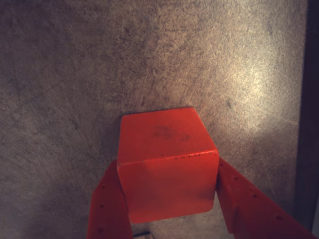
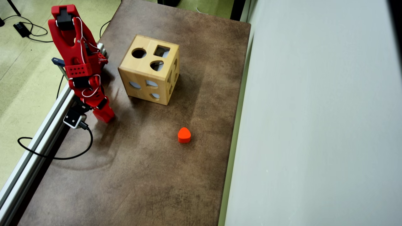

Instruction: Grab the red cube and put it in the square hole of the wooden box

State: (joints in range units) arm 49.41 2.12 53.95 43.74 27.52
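Wrist view: the tool [image 1: 172, 199] is clenched on the red cube [image 1: 167, 164], one finger on each side face, w/ the cube's top face and near face in plain sight. Grip looks low and near the fingertips, so there's little finger behind the cube; my guess is a quick swing could let it rotate or slip out. The brown surface [image 1: 75, 59] fills the rest of the frame. Can't tell from here whether the cube is lifted or resting on it. No box in this view, so no alignment cue yet.

Overhead view: the tool [image 2: 103, 115] sits at the left edge of the surface [image 2: 150, 175], by the metal rail [image 2: 37, 135], the cube [image 2: 105, 116] a red lump at its tip, hard to separate from the red fingers. The wooden box [image 2: 150, 67] stands apart, up and to the right. Its top face has three cutouts; the square hole [image 2: 161, 51] is the far right one, beside the round hole [image 2: 138, 53]. The hole looks only slightly wider than the cube, and the box sits turned relative to the arm, so a yaw mismatch would prob. jam a corner on the rim. A low approach could also shove the box. The orange heart-like block [image 2: 184, 135] lies well clear, no risk.

Writing: no brands, labels or readable text in either view.
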